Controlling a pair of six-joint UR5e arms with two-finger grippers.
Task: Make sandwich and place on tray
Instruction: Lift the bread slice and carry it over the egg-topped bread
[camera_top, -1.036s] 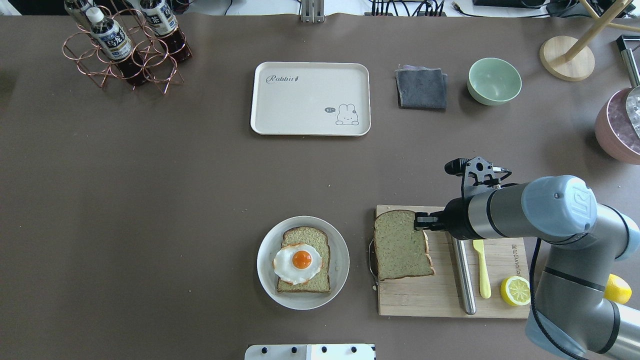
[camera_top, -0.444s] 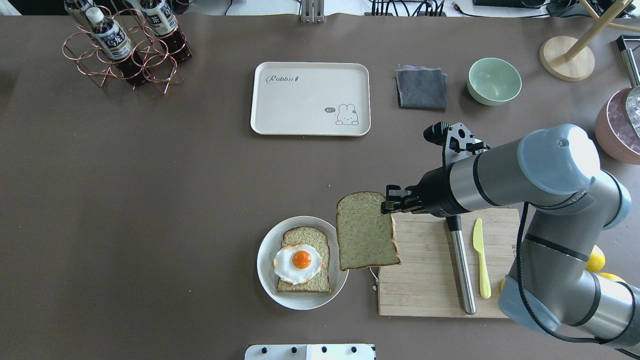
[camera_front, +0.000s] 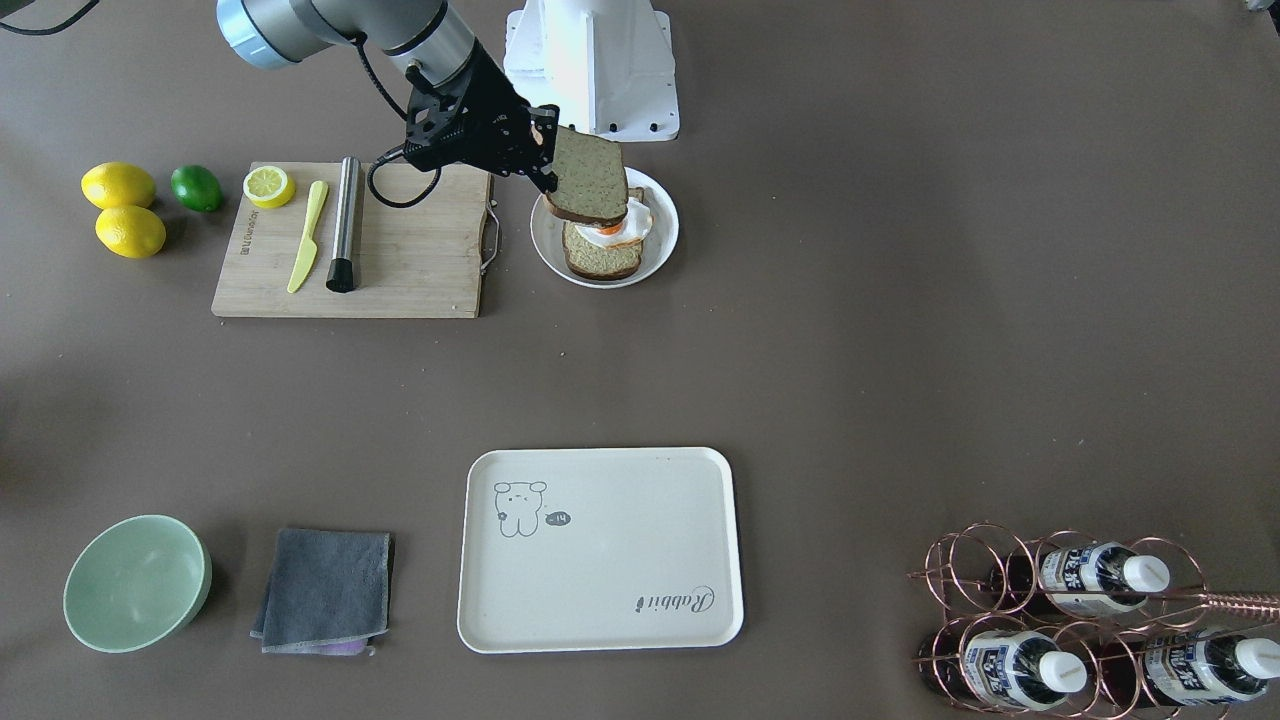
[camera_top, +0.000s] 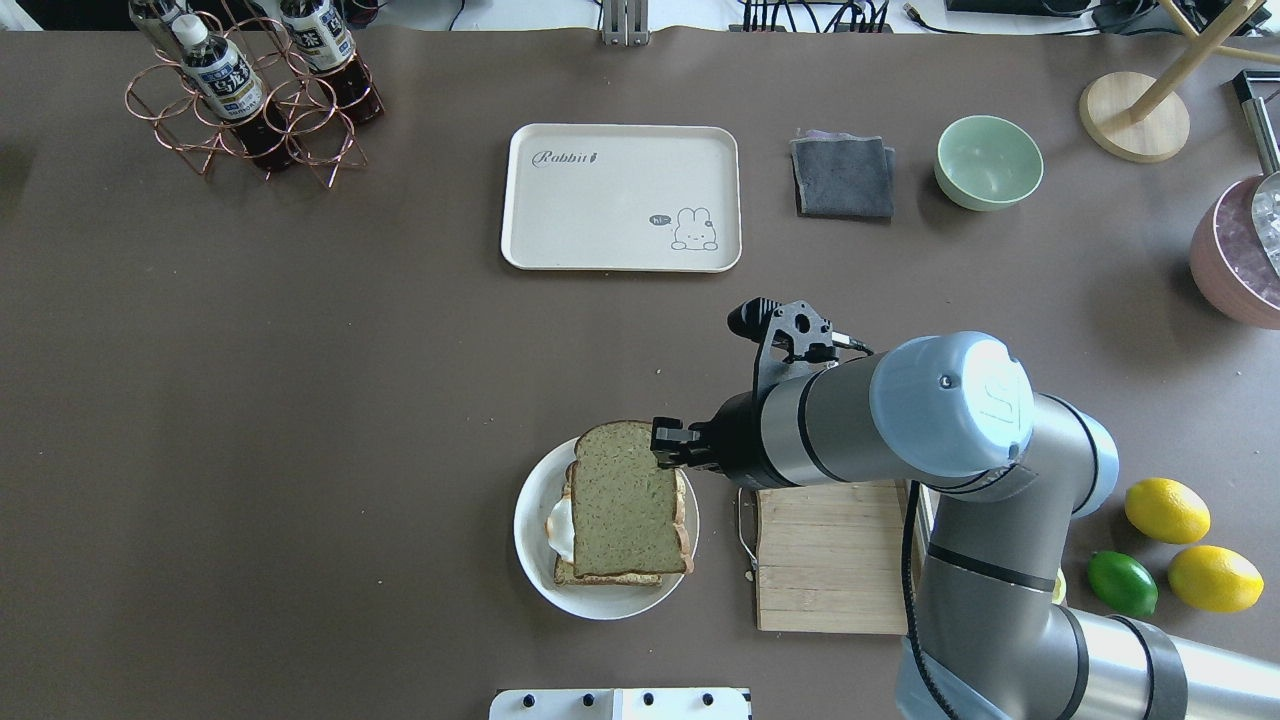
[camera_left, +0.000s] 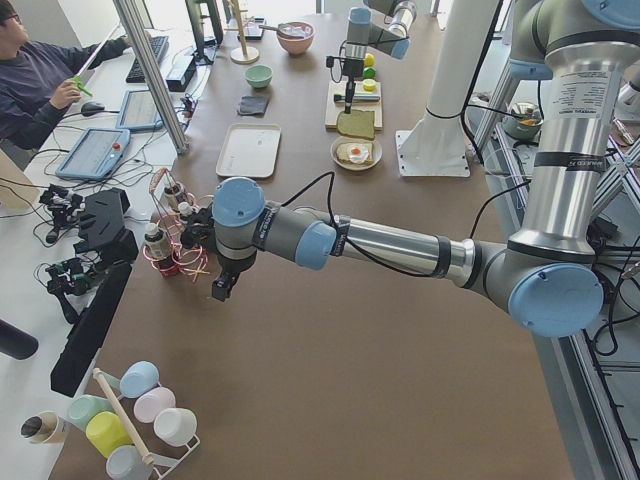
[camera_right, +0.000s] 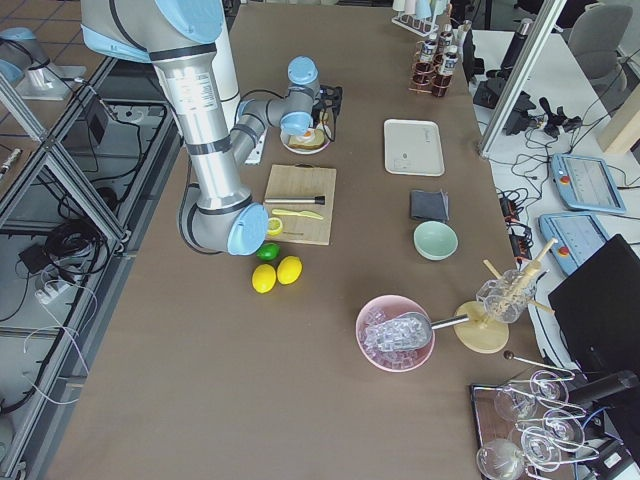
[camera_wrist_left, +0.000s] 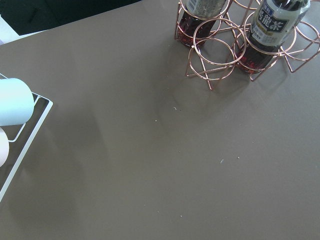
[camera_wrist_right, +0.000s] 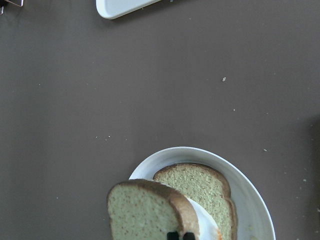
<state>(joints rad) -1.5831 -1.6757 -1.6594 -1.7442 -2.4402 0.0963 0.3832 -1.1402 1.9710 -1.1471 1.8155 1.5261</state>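
Observation:
My right gripper (camera_top: 668, 450) is shut on the edge of a speckled green bread slice (camera_top: 625, 500) and holds it tilted, just above the small round white plate (camera_top: 530, 560). On that plate lies the other slice (camera_front: 600, 258) with the fried egg (camera_front: 630, 225) on it, mostly covered from overhead. The wrist view shows the held slice (camera_wrist_right: 142, 212) over the lower slice (camera_wrist_right: 195, 182). The cream tray (camera_top: 620, 195) sits empty at the far middle of the table. My left gripper (camera_left: 222, 290) hangs near the bottle rack; I cannot tell whether it is open.
The wooden cutting board (camera_front: 400, 250) beside the plate holds a metal rod (camera_front: 345, 225), a yellow knife (camera_front: 305, 235) and a lemon half (camera_front: 269, 186). Two lemons (camera_top: 1165, 510) and a lime (camera_top: 1122, 583) lie right of it. A bottle rack (camera_top: 250, 90), grey cloth (camera_top: 843, 175) and green bowl (camera_top: 988, 160) stand at the far side.
My right gripper lifted the bread slice off the cutting board and carried it left, to over the plate with the egg-topped slice.

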